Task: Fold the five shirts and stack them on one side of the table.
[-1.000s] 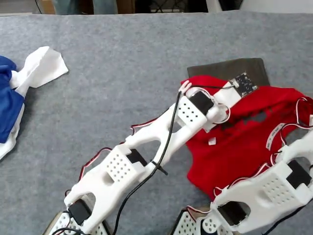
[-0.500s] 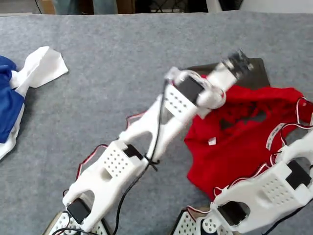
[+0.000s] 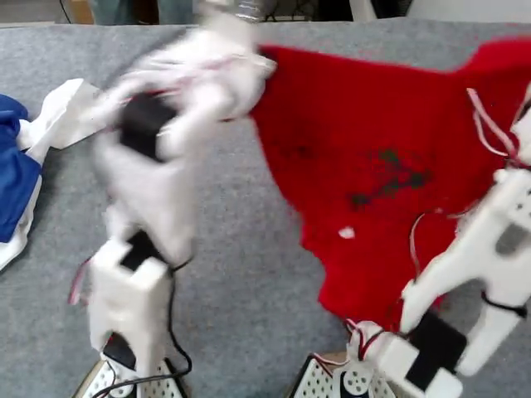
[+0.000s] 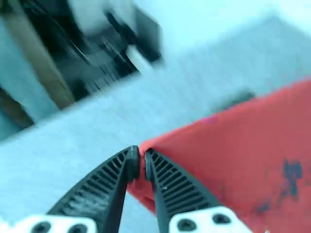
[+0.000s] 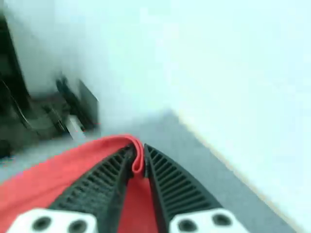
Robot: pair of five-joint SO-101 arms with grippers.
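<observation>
Left fingers [image 4: 109,182] pinched tight on a corner of the red shirt [image 3: 373,149]. Right fingers [image 5: 104,182] clamped on a fold of its edge. Shirt hangs spread between both arms, raised over the right half of the grey tabletop [image 3: 241,274]. Blue shirt [image 3: 12,174] and white shirt [image 3: 70,112] lie heaped at the far left edge.

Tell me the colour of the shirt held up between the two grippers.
The shirt is red, with a dark print near its middle; the high view shows it best.
</observation>
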